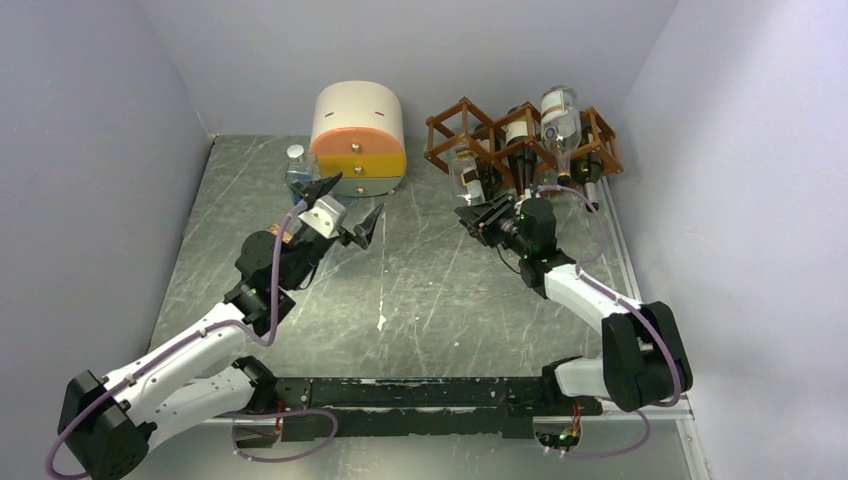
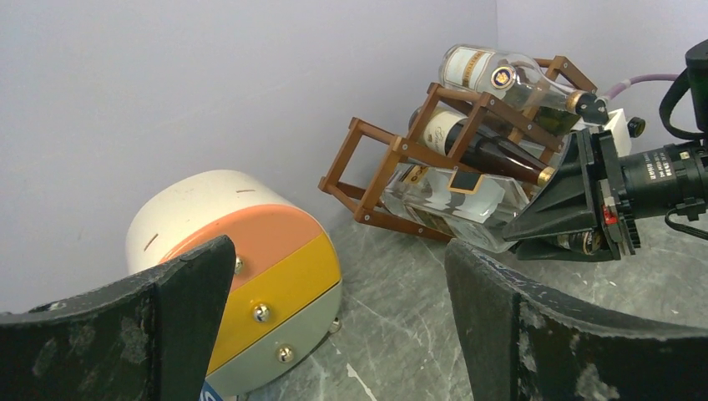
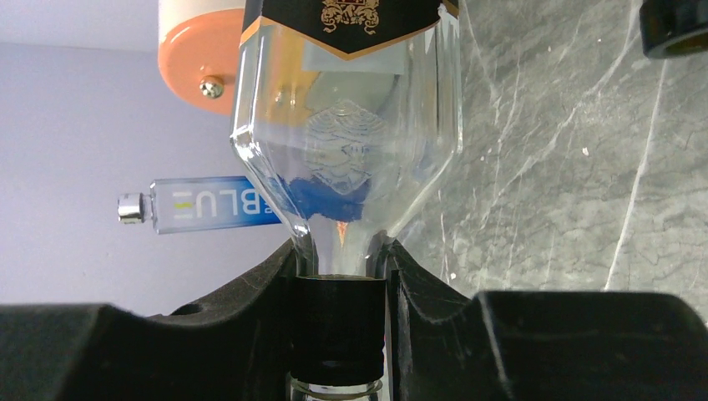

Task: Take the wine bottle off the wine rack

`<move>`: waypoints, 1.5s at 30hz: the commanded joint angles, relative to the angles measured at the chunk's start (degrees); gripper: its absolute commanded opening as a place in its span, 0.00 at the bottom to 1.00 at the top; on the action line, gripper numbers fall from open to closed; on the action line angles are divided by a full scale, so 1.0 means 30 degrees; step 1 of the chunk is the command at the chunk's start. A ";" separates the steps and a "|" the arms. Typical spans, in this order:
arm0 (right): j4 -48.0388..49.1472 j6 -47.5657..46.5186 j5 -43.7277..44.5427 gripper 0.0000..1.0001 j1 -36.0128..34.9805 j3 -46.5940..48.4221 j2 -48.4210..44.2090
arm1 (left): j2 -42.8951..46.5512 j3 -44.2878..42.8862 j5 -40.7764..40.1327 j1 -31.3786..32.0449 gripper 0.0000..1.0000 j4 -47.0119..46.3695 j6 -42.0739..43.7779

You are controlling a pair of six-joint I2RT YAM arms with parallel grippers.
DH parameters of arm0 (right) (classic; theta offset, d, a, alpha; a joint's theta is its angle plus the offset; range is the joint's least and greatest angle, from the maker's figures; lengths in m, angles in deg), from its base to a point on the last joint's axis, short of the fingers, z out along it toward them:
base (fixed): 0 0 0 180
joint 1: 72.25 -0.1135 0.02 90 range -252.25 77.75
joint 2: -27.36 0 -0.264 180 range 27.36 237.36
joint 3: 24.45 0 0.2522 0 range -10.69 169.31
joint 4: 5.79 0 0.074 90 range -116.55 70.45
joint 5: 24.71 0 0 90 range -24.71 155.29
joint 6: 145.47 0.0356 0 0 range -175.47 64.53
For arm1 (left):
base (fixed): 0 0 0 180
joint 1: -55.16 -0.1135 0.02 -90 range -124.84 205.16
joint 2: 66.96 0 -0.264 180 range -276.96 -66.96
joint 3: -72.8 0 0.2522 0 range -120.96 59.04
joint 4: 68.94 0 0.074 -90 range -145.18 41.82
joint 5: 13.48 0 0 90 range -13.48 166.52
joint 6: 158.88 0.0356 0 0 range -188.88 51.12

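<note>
Our right gripper point(image 3: 338, 280) is clenched on the black-capped neck of the clear wine bottle point(image 3: 346, 125). We judge two risks: the smooth neck may slip between the pads, or a skewed pull may drag the wine rack point(image 2: 339, 154) and unseat the dark bottle point(image 2: 488, 153) lying just above. The bottle's body extends beyond the fingers into a lower rack cell, at the table's point(image 1: 420, 290) far right.

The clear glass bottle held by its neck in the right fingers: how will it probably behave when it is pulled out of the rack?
The clear glass bottle is probably rigid but fragile, so knocks against the wine rack could chip it. Its smooth neck may slip in the right fingers. Held only there, the wide body will likely sag.
</note>
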 commanded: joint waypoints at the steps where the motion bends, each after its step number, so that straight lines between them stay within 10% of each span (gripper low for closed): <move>1: 0.3109 0.0427 -0.0814 0.00 -0.0109 -0.0258 -0.1633 | -0.0105 -0.0426 0.0610 0.0187 0.99 -0.0173 -0.0222; 27: -0.2303 -0.0109 -0.1939 0.00 -0.0101 -0.1790 -0.7940 | -0.1014 -0.0595 0.2390 0.0925 0.97 0.0256 0.0935; 36: -0.5656 -0.1032 -0.4824 0.00 -0.0085 -0.1297 -0.8951 | -0.2096 0.0149 0.5923 0.2653 0.93 0.0423 0.4579; 45: -0.9460 -0.3222 -0.7300 0.00 -0.0093 0.0271 -0.8997 | -0.4180 0.0525 0.2959 0.5683 0.93 0.1717 0.9659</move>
